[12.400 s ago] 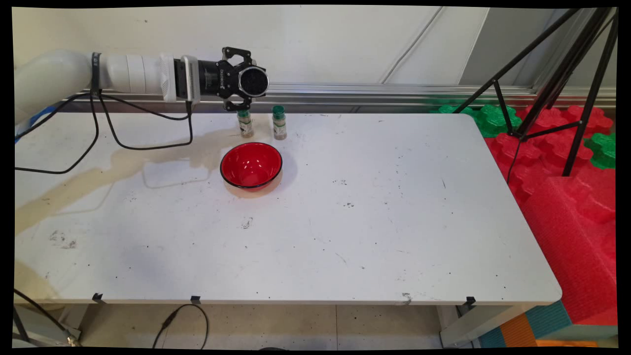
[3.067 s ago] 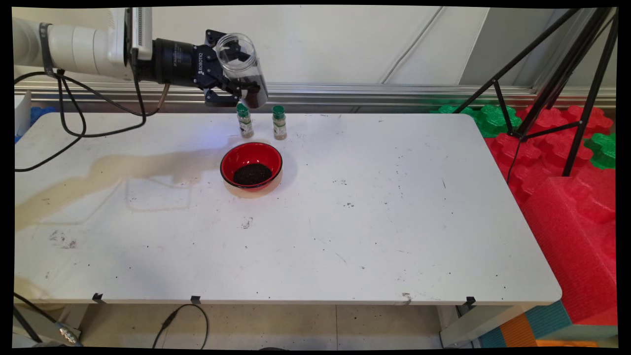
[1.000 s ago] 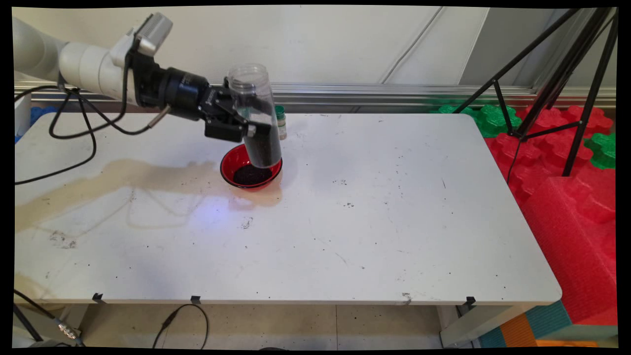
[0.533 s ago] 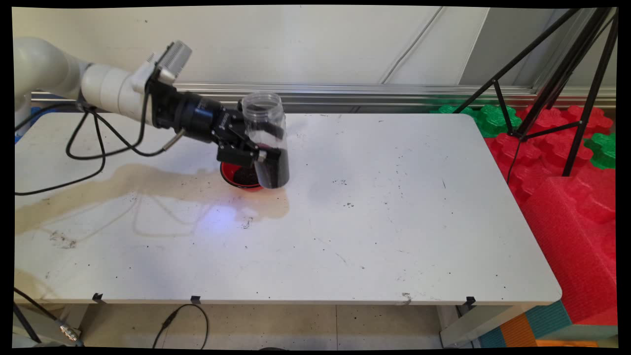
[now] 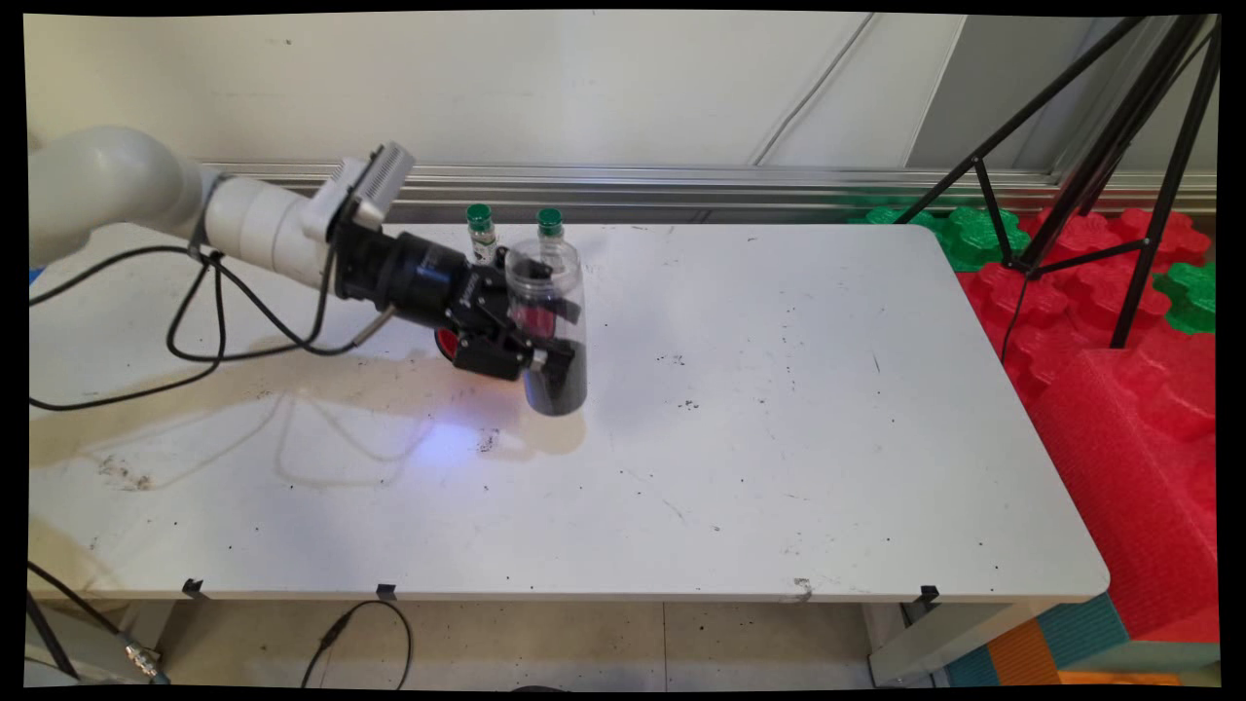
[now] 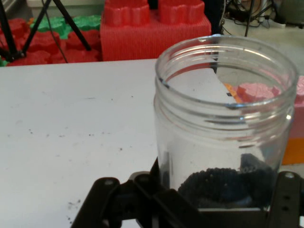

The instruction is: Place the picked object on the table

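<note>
I see the gripper [image 5: 540,341] with its jaws clamped on an upright clear jar [image 5: 552,331] part-filled with dark grains, low over the desk [image 5: 779,438], whose right and near stretches lie bare. The red bowl [image 5: 447,342] peeks out behind the arm, two green-capped bottles [image 5: 479,230] farther back. The hand view shows the jar's open mouth [image 6: 228,71].

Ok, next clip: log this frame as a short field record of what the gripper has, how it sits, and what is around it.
gripper: fingers shut on clear jar
held: clear jar, lidless, upright, dark granules in the bottom part
jar base: low over white table; contact cannot be told
behind arm: red bowl, mostly hidden
far edge: two green-capped spice bottles
</note>
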Controlling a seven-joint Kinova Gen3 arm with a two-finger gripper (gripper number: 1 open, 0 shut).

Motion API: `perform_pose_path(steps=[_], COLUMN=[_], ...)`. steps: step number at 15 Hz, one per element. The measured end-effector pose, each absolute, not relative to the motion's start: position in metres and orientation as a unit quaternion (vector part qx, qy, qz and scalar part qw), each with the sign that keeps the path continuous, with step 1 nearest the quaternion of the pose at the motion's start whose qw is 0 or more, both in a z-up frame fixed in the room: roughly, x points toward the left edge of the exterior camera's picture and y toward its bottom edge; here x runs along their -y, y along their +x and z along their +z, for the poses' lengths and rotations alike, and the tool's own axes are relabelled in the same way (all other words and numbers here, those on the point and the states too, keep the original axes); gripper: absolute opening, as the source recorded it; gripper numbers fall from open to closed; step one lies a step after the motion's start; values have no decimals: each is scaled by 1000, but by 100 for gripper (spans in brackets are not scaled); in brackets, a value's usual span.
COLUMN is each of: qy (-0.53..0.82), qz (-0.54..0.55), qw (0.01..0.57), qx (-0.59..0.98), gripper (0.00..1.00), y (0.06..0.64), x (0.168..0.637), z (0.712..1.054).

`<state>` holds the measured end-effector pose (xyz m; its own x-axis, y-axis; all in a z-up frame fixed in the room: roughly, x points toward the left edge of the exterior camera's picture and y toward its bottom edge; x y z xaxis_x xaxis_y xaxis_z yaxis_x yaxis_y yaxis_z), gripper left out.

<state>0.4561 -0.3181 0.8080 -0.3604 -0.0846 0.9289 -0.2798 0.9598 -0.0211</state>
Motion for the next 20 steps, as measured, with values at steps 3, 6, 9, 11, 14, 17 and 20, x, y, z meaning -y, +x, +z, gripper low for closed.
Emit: perform_pose_path(steps=[3,6,9,11,14,17,20], qy=[109,107,105,104,103,102,103], qz=[85,81,80,79,79,78,79], qw=[551,547,543,540,537,533,530], qx=[823,826,830,832,834,836,838], gripper=[0,0,0,0,0,0,0], y=[448,441,437,435,433,432,432], x=[317,315,313,311,309,305,302], z=[790,773,758,750,742,733,728])
